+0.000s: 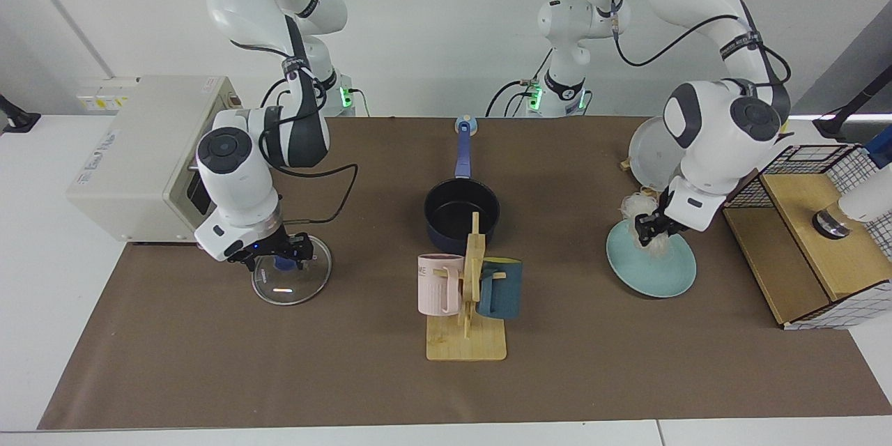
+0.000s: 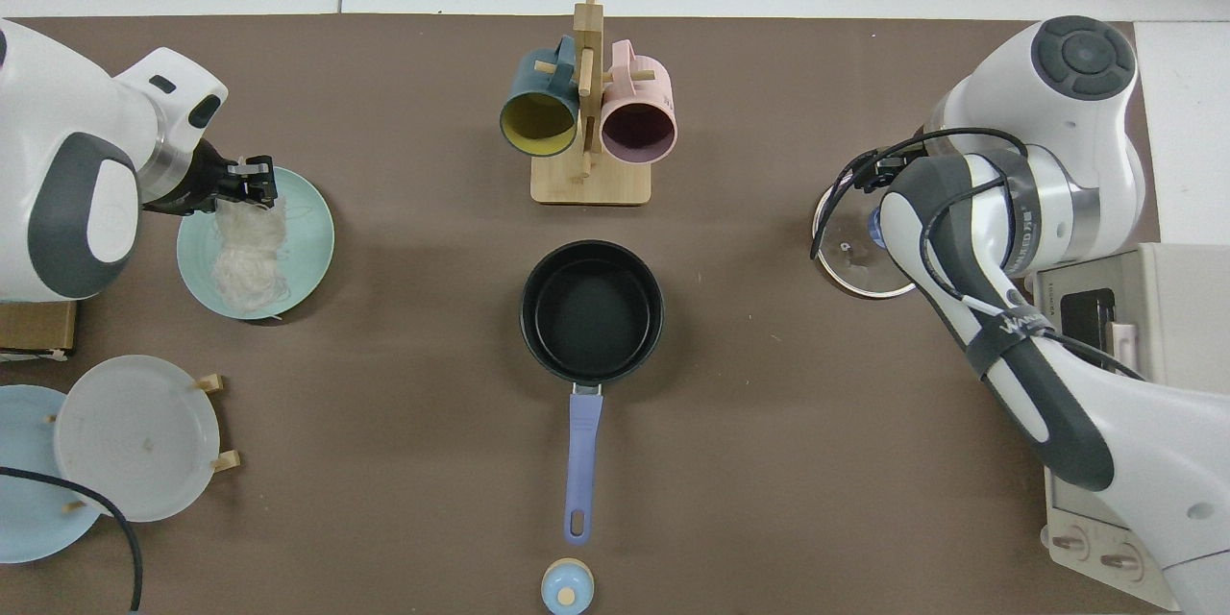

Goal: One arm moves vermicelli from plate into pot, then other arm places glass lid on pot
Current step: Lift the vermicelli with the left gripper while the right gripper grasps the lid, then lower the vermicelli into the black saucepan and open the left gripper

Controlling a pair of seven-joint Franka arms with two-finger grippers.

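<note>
The teal plate [image 1: 658, 275] [image 2: 309, 245] lies at the right of the facing view. My left gripper [image 1: 651, 231] [image 2: 252, 184] hangs just above it, shut on the vermicelli [image 1: 635, 208] [image 2: 248, 250], whose white strands trail down toward the plate. At mid-table stands the dark navy pot [image 1: 461, 212] [image 2: 591, 310], with nothing in it and its blue handle pointing toward the arm bases. The glass lid [image 1: 293, 284] [image 2: 846, 258] lies flat at the left of the facing view. My right gripper [image 1: 279, 259] is down over it, open, fingers either side of the blue knob. In the top view the arm hides that gripper.
A wooden mug rack [image 1: 467, 341] with a pink and a dark teal mug stands in front of the pot. A toaster oven [image 1: 132, 153] sits behind the lid. A grey plate on a stand [image 1: 648, 146] and a wire basket [image 1: 815, 237] flank the teal plate.
</note>
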